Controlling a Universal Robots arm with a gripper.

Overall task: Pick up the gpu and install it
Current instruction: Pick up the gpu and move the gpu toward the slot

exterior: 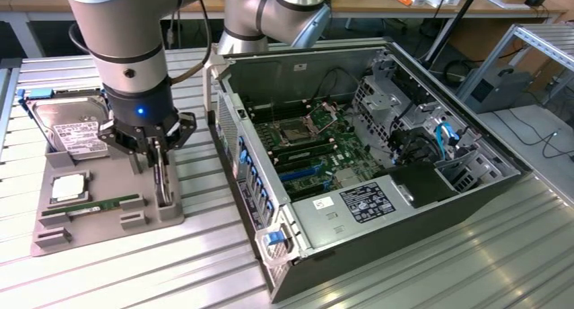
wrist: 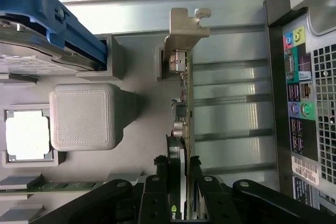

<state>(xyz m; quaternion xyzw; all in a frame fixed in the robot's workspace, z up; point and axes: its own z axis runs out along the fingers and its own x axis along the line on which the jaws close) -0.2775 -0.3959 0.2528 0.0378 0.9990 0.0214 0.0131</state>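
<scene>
The pick-up step is in hand: the claw (exterior: 150, 146) is clamped on the top edge of the gpu (wrist: 182, 98), which stands on edge directly beneath it in the grey tray (exterior: 107, 222), so clearing the slot probably calls for a firm, square hold.

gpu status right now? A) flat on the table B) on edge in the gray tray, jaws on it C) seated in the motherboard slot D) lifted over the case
B: the gpu stands on edge in the gray tray, gripper jaws closed on it.
</scene>
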